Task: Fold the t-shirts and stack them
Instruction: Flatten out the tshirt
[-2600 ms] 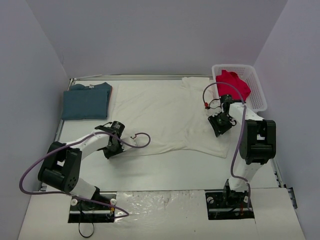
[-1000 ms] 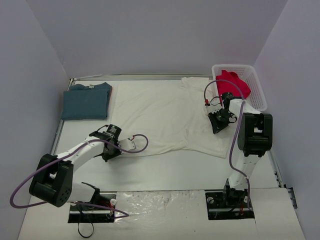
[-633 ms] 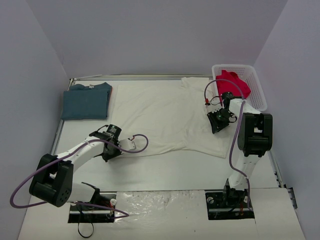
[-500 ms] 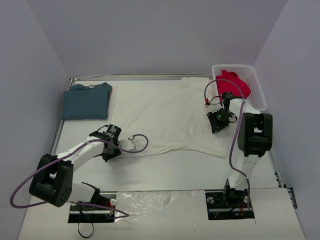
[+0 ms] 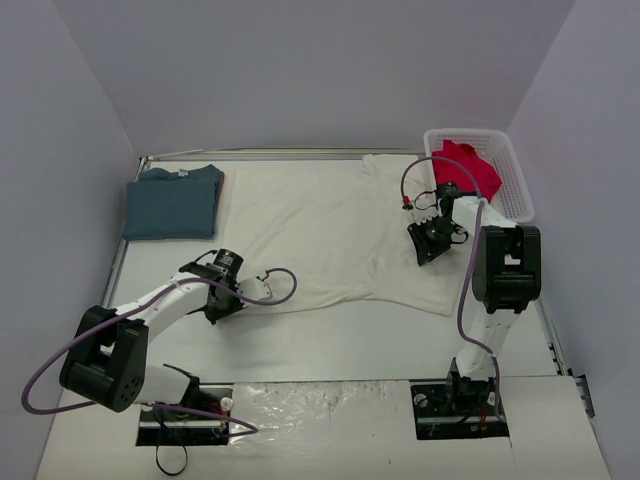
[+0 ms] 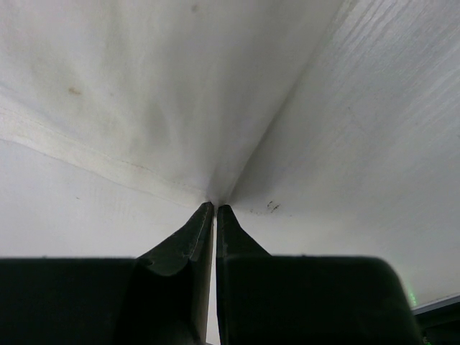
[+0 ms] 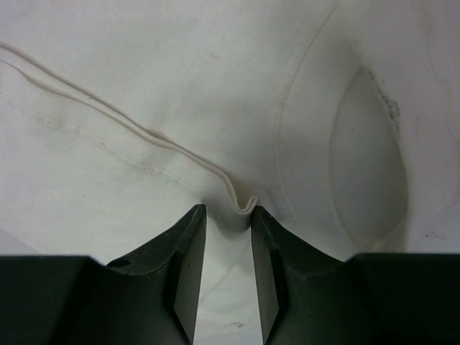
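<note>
White table (image 5: 330,340), cream t-shirt (image 5: 320,230) lying left-right, left tool (image 6: 215,208) pinching its corner, right tool (image 7: 228,215) ajar astride it

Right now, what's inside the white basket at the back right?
A crumpled red t-shirt lies in the white basket. Anything beneath the shirt is covered.

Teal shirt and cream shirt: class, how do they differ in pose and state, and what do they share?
The teal shirt is folded into a rectangle; the cream shirt lies spread out. The teal shirt sits far left; the cream shirt fills the middle. No gripper touches the teal shirt; the left gripper has its jaws pinching the cream shirt's edge. Both lie on the table.
</note>
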`<control>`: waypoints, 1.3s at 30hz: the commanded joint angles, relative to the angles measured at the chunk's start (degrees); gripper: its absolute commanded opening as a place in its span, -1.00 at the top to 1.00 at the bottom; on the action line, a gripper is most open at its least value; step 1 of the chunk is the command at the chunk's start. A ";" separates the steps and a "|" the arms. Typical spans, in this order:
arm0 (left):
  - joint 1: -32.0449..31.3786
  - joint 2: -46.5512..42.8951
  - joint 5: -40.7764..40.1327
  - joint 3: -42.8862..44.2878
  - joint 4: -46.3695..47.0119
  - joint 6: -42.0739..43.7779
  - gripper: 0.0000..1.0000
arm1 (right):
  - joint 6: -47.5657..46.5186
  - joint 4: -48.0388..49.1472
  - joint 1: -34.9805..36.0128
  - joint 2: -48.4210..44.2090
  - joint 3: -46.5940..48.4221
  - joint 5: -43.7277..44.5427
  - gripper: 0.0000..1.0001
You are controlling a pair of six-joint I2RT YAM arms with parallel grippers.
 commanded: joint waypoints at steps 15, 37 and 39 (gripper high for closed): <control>0.31 -0.19 -0.10 0.37 1.09 -2.73 0.95 | 0.03 -1.19 0.27 -4.12 -0.31 1.51 1.00; 0.49 -11.98 -4.06 3.01 -2.42 -3.36 0.95 | 0.12 -1.28 -0.52 -15.28 -3.21 1.60 1.00; 0.49 -10.22 -2.57 1.96 -2.42 -2.74 0.95 | 0.12 -1.10 -0.52 -15.20 -3.56 1.25 1.00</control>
